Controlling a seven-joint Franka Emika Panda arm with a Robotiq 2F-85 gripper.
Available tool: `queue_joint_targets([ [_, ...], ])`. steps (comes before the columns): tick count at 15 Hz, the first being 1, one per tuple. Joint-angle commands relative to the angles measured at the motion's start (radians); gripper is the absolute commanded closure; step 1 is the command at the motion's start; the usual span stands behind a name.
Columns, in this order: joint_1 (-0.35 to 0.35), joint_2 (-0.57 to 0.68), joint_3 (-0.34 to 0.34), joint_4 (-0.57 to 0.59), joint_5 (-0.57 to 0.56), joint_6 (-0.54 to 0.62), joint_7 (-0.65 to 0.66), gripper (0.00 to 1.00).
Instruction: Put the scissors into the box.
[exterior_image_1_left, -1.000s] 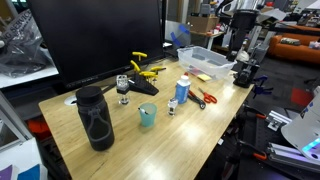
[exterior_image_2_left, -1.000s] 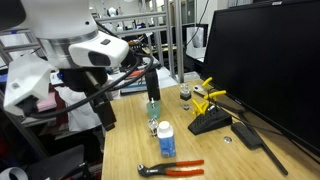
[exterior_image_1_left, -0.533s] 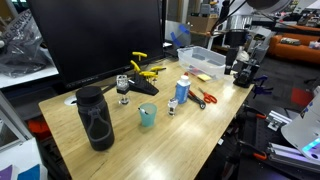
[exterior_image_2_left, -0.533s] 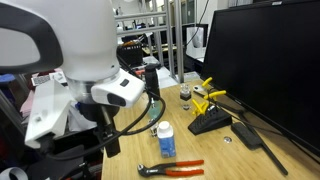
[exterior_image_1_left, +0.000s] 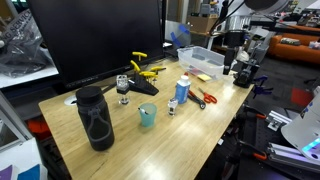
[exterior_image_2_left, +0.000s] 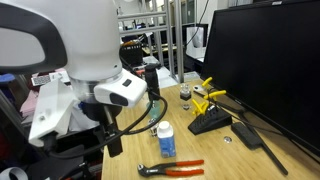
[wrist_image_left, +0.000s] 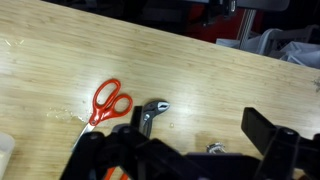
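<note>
One wooden table (exterior_image_1_left: 175, 140) carries everything. One black monitor (exterior_image_1_left: 95, 40) stands along its back edge, clear of the work. One box (exterior_image_1_left: 208, 62) sits at the end of the table by my arm, open on top, so I judge a drop from above will serve. One tall black bottle (exterior_image_1_left: 95, 118) stands at the opposite end, well apart from where I work. My gripper (wrist_image_left: 203, 115) hangs over bare wood. Its two fingers (wrist_image_left: 150, 112) are spread wide with nothing between them, ready, I reckon, to close on the handles. One teal cup (exterior_image_1_left: 147, 115) and one small bottle (exterior_image_1_left: 182, 90) stand upright mid-table. One pair of scissors (wrist_image_left: 110, 100) lies flat on the wood between the small bottle and the box, outside the box. In the wrist view the red handles lie just beside one finger, not between the two, so I think I must shift sideways first.
</note>
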Motion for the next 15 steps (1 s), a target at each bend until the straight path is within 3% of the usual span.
queue_joint_targets([
  [1, -0.014, 0.015, 0.058, -0.038, 0.025, 0.119, 0.081, 0.00],
  [3, -0.023, 0.014, 0.047, -0.040, 0.053, 0.119, 0.103, 0.00],
  [8, -0.069, 0.107, 0.044, -0.077, 0.080, 0.253, 0.211, 0.00],
  [12, -0.083, 0.209, 0.030, -0.078, 0.138, 0.352, 0.208, 0.00],
  [15, -0.091, 0.223, 0.041, -0.078, 0.128, 0.342, 0.202, 0.00],
])
